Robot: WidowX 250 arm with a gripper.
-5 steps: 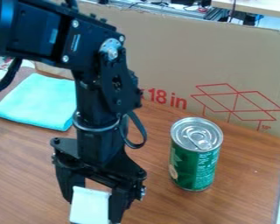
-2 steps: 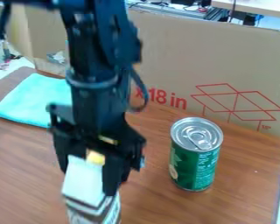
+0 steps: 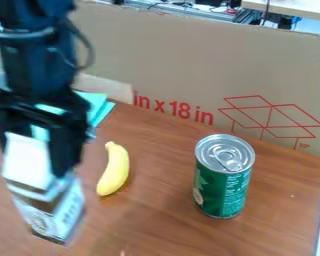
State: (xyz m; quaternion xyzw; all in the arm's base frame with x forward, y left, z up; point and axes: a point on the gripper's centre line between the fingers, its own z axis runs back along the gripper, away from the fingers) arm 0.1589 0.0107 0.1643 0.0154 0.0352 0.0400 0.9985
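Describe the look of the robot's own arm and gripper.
The arm is matte black, with a rounded, column-like section ringed by a greyer band. A thin black cable loops out from its side. The gripper is black too, broad at the top, with two straight, blocky fingers.

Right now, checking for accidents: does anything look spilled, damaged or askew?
Nothing looks spilled or damaged: the can stands upright, the banana looks whole. Only the carton looks askew, tilted in the gripper.
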